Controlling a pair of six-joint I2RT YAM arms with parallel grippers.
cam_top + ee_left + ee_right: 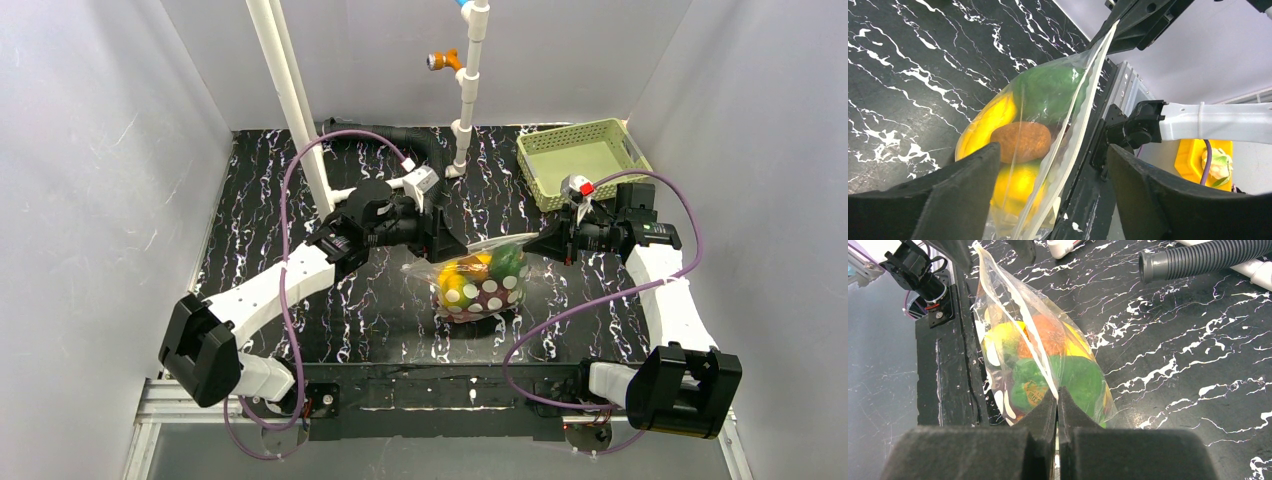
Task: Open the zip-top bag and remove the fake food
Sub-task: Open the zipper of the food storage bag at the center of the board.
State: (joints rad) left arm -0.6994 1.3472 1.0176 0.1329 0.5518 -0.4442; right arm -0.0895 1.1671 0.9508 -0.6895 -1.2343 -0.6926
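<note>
**While the right arm pins one corner, the left is lined up on the zip**

Since the next move is all about the seal, here's how I read it from my end. The zip-top bag point(480, 285) sits mid-table point(260, 200), top edge up, strung between the two arms, with the fake food point(1020, 140) bunched in the bottom.

The right gripper point(1058, 405) has its pads pressed flat together on the top edge at its own end. The left gripper point(1053, 150) is spread wide, and the zip strip point(1083, 100) runs lengthwise straight through the gap, away from the wrist toward the right arm.

So the left is the free one and it's right there. My guess: it needs to grab one lip only, not both, then pull sideways.
</note>
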